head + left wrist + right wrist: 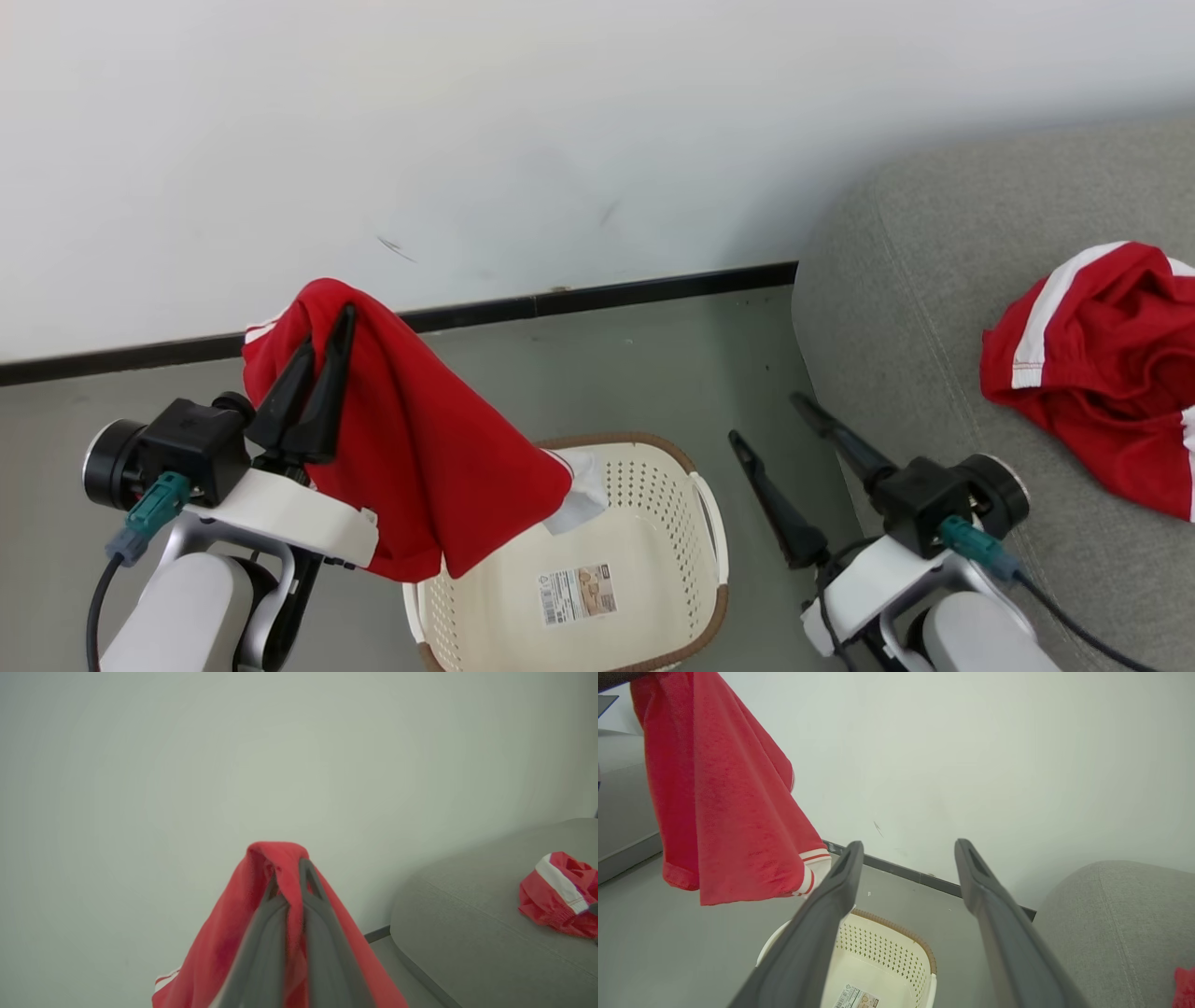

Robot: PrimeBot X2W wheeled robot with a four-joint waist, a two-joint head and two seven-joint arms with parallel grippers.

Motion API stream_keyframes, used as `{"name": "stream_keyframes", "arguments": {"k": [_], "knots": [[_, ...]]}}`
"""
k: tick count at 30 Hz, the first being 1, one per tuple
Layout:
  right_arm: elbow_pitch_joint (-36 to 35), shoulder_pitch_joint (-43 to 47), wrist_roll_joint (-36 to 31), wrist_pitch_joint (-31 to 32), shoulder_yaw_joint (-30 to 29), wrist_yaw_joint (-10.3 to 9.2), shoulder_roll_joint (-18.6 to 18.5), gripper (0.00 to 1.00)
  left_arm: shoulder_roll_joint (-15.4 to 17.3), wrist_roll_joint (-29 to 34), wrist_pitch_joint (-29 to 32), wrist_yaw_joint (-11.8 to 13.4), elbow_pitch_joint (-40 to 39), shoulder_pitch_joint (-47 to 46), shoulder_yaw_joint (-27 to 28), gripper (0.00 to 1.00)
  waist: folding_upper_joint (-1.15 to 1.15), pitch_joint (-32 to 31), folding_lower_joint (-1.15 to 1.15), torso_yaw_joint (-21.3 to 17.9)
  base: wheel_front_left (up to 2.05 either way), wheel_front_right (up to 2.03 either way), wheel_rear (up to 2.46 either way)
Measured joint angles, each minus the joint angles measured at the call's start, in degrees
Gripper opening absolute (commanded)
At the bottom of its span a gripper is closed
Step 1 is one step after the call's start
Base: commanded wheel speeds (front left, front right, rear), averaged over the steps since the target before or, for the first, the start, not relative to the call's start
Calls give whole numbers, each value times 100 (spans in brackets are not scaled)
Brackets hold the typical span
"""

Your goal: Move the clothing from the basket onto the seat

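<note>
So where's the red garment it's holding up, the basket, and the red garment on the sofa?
The held red garment [420,448]: head view, hanging front cloth.
The basket [653,485]: head view, perforated inner wall.
The lying red garment [1102,392]: head view, crumpled middle.

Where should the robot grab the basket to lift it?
Probably the white side handle on the right edge of the basket, coming from the right, near the open right gripper. It is a thin strip standing off the rim, so fingers could close around it.
</note>
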Motion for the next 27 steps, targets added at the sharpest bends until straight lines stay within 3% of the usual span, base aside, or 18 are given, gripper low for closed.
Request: {"name": "stream_keyframes", "arguments": {"k": [10,27], "knots": [[371,-67,54,1,1238,0,-323,100,-88,0,387,-8,-301,-4,-290,0,0,-404,0,193,0,0,0],[1241,-935,806,1,2777,0,-301,100,-288,26,972,-9,-1000,-38,-829,0,0,-721,0,578,0,0,0]]}}
